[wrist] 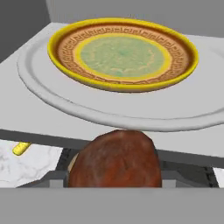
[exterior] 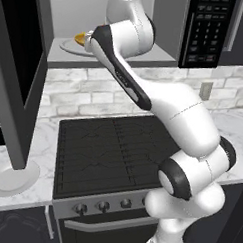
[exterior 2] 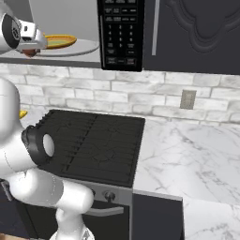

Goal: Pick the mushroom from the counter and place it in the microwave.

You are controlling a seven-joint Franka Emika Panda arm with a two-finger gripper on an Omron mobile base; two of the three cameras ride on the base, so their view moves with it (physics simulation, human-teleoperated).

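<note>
the arm is raised to the microwave (exterior 2: 70, 51), whose door stands open. in the hand view the mushroom (wrist: 114, 159) sits right at the gripper (wrist: 114, 181), its brown cap facing the camera, so the jaws look closed on it, though the fingertips are hidden behind it. it hangs just outside the cavity's front lip, slightly below the turntable (wrist: 52, 94). the yellow plate (wrist: 122, 54) already rests there, so the mushroom likely needs lifting over the rim before release.

The microwave (exterior: 116, 53) stood open, its door (exterior: 17, 79) swung aside. A yellow plate (wrist: 122, 52) covered only part of the turntable (wrist: 57, 98), leaving a wide band at its front free.
</note>
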